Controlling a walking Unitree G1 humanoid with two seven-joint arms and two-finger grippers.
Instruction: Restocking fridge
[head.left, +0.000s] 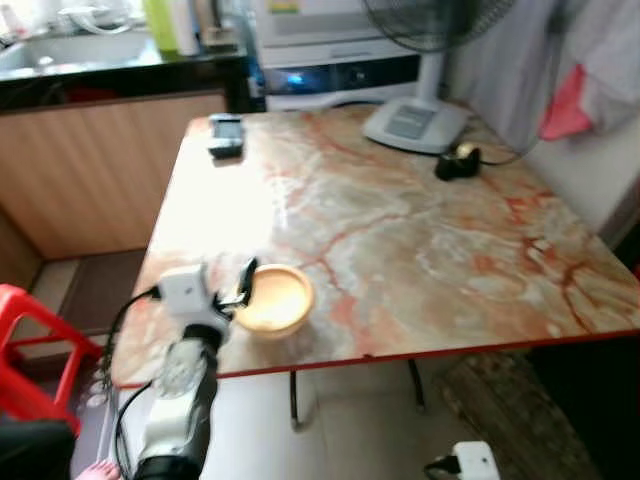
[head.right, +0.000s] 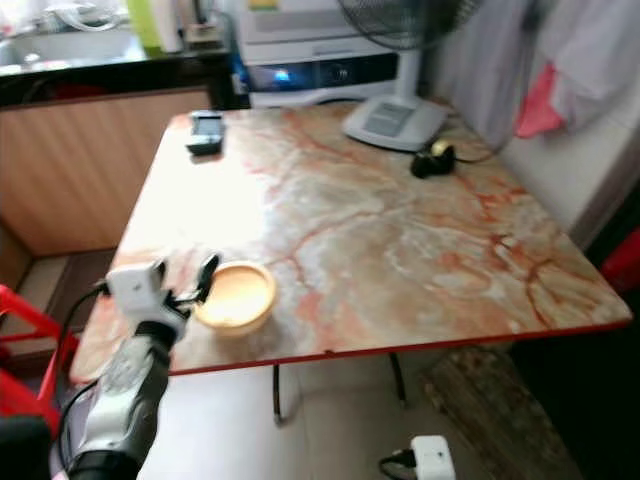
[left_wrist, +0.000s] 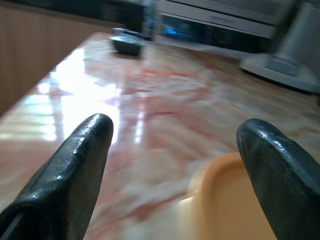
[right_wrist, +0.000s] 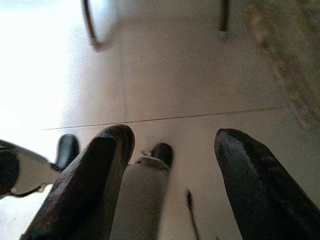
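A kitchen corner holds a glossy marble-patterned table (head.left: 400, 250) with reddish veins and a red edge band, standing on a pale tiled floor. On it, near the front edge toward the robot's left, sits the task's thing: a shallow round yellow-orange plastic bowl (head.left: 272, 299); I cannot tell whether it holds anything.

The left gripper (head.left: 238, 285) hangs at the bowl's 9 o'clock, its two black fingers spread apart. In the left wrist view one finger (left_wrist: 280, 170) stands over the bowl's (left_wrist: 235, 200) rim while the other hangs over bare tabletop, so the rim lies between them, not yet pinched.

Outward from the bowl, a small dark phone-like device (head.left: 226, 135) lies at 11 o'clock near the far left corner, a white fan base (head.left: 415, 122) stands at 1 o'clock, and a small black object (head.left: 456, 162) with a cord lies just in front of it. The right gripper (right_wrist: 170, 165) hangs idle toward the floor, fingers apart.

The risks, as I judge them:
- The table looks slick and the bowl light, so a finger nudging the wall before closing could slide it away.
- The bowl sits close to the front edge, so a pull toward the robot could take it off the table.
- A one-sided grip on the rim could let the bowl tilt when lifted.
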